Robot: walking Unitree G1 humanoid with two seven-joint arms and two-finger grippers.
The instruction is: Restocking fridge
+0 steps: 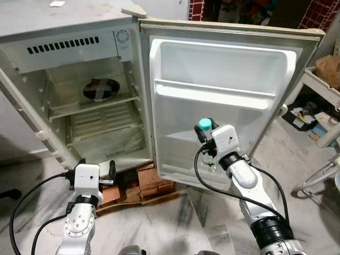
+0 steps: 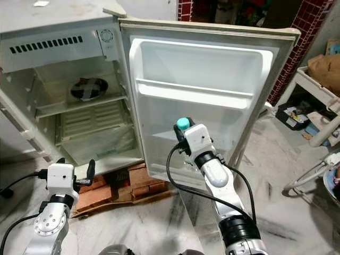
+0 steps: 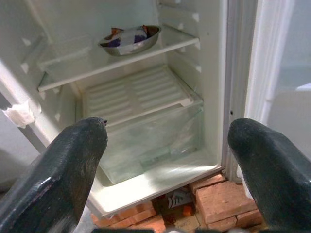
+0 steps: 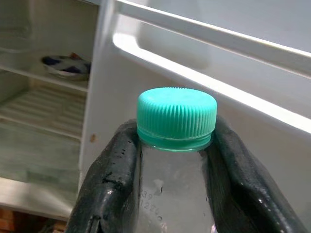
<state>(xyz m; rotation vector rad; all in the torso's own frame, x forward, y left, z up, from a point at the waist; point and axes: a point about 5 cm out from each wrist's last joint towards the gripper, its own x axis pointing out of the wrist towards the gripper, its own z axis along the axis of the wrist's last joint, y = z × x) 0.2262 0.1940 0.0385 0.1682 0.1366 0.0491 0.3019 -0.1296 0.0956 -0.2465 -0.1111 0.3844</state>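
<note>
Right gripper clamped on clear bottle just below teal cap; bottle upright, long axis vertical, held at open fridge door, low against inner liner. Lower door shelf lies below and just ahead of bottle; judged next move: lower it in. Left gripper wide open, empty, low before cabinet. Fridge interior: steel bowl with wrapped food on upper shelf; crisper drawer contents unclear

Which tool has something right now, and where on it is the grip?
The right tool holds a clear bottle with a green cap, fingers clamped just below the cap. The left tool is open, holding nothing.
</note>
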